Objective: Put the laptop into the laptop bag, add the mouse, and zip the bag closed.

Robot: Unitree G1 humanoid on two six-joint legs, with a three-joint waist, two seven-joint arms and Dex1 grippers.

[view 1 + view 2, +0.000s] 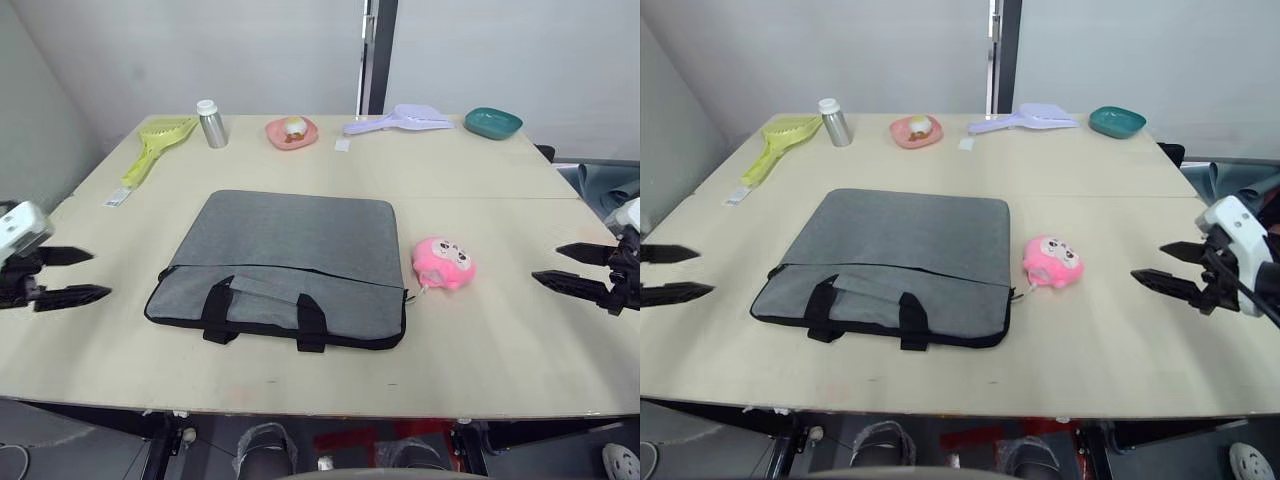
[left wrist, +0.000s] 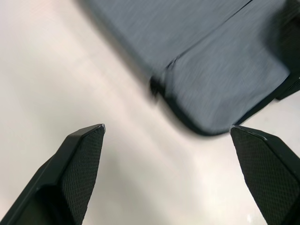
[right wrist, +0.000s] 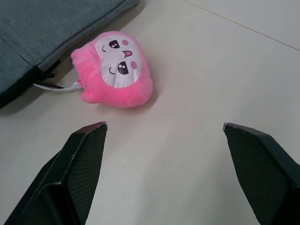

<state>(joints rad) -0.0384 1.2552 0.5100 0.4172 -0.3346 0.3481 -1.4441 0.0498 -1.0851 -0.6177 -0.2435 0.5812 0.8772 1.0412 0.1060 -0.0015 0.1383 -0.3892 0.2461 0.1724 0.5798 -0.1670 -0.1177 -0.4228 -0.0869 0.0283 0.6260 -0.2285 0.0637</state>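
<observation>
The laptop bag (image 1: 280, 268) lies nearest, flat on the wooden table (image 1: 500, 340), its two black strap handles (image 1: 265, 313) along the near edge and the zipper line running across just behind them. It looks shut and flat; whether the laptop is already inside cannot be told, and no bare laptop or white mouse can be made out on the table.

At about the same depth, the left gripper (image 1: 62, 275) hovers off the bag's left end with its fingers spread and holding nothing, well apart from the fabric. The right gripper (image 1: 578, 269) hovers at the far right, fingers likewise spread and empty.

Just right of the bag, nearly touching its near right corner, sits a pink plush toy (image 1: 442, 263) with a thin white cord trailing toward the bag.

Along the far edge, left to right: a yellow-green scoop (image 1: 155, 143), a metal bottle (image 1: 211, 124), a pink dish (image 1: 291, 131), a lilac scoop (image 1: 400, 120) and a teal bowl (image 1: 492, 122).

The main risk, as I judge it, is the right gripper taking the plush for the mouse, since it sits directly ahead of those fingers. Its cord could also snag in the zipper near that corner. The bag may slide if only one hand tugs the zipper pull.
</observation>
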